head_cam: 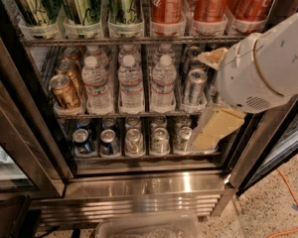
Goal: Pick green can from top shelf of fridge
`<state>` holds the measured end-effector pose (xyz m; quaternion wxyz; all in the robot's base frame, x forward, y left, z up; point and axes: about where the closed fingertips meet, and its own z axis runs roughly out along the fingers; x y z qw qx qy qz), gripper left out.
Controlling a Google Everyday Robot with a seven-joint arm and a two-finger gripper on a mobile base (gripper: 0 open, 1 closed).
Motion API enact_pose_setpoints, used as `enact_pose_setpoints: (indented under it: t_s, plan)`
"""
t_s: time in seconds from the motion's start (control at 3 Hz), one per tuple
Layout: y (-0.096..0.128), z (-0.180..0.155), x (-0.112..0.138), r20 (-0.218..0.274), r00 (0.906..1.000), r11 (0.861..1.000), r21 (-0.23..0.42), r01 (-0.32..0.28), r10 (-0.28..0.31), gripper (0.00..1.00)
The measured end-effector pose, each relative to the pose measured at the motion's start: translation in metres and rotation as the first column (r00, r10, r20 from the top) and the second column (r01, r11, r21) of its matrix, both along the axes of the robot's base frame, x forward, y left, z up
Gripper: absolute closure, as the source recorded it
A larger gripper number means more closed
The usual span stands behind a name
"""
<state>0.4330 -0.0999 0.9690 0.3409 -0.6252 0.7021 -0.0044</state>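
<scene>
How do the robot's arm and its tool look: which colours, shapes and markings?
The arm is a thick, rounded white shell with a thin tan ring line around it and a small dotted vent patch on its underside. The tool, at the right side of the fridge in front of the middle racks, shows flat, angular pale-yellow parts. No cables or lettering are visible on either.

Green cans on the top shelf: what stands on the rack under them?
Gold-brown cans and water bottles. Farther right, the claw hangs before that rack and hides its right end.
</scene>
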Motion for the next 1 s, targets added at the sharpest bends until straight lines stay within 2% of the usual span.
enact_pose_setpoints:
  t_s: [0.67, 1.0]
  plan:
    - [-0.001, 0.007, -0.004, 0.009, 0.9998, 1.0, 0.02, 0.02, -0.02, 0.0]
    - [0.015, -0.007, -0.004, -0.002, 0.9971, 0.99, 0.117, 0.076, -0.076, 0.0]
